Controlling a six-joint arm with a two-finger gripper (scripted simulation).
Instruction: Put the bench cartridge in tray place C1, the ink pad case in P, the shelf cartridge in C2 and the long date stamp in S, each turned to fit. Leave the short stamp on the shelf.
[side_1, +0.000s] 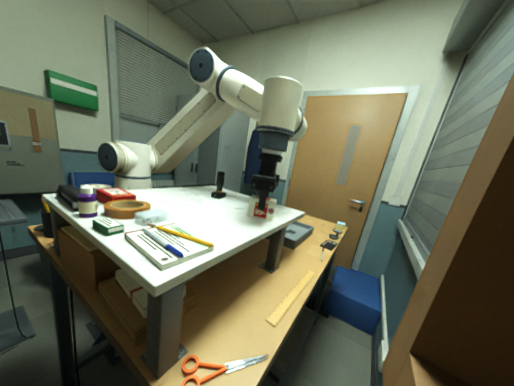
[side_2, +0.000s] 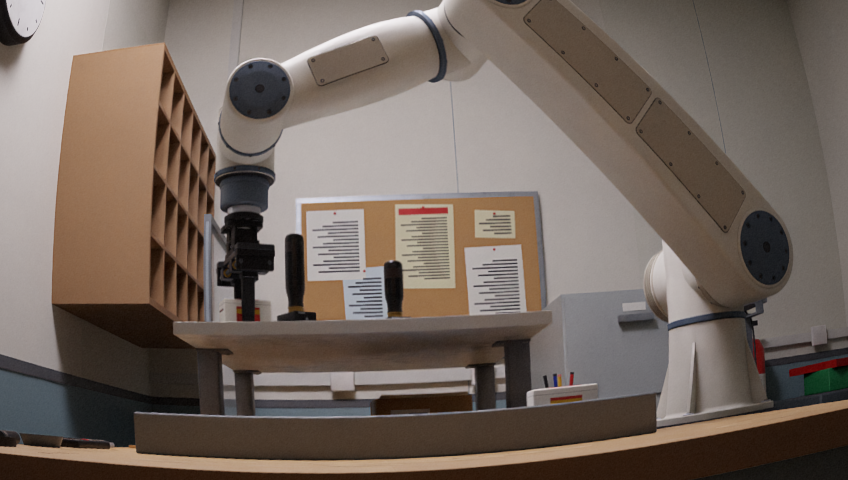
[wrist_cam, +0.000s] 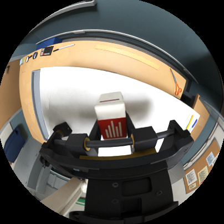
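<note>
The shelf cartridge (side_1: 262, 207) (side_2: 244, 310) (wrist_cam: 112, 118), a white block with a red label, stands on the white raised shelf near its far corner. I have my gripper (side_1: 261, 204) (side_2: 247, 312) (wrist_cam: 113, 137) closed around it, the arm reaching straight down from above. A tall black stamp (side_2: 294, 276) and a shorter black stamp (side_2: 393, 288) (side_1: 219, 185) stand upright on the same shelf, apart from the cartridge. The grey tray (side_1: 297, 233) (side_2: 393, 425) lies on the wooden bench below the shelf. A second white cartridge (side_2: 561, 394) with a red and yellow label sits on the bench behind the tray.
The shelf's edge (side_1: 287, 218) runs close by the cartridge. On the shelf's near end lie a clipboard with pen and pencil (side_1: 167, 242), a tape roll (side_1: 126, 208) and small boxes. A ruler (side_1: 290, 298) and orange scissors (side_1: 220, 367) lie on the bench.
</note>
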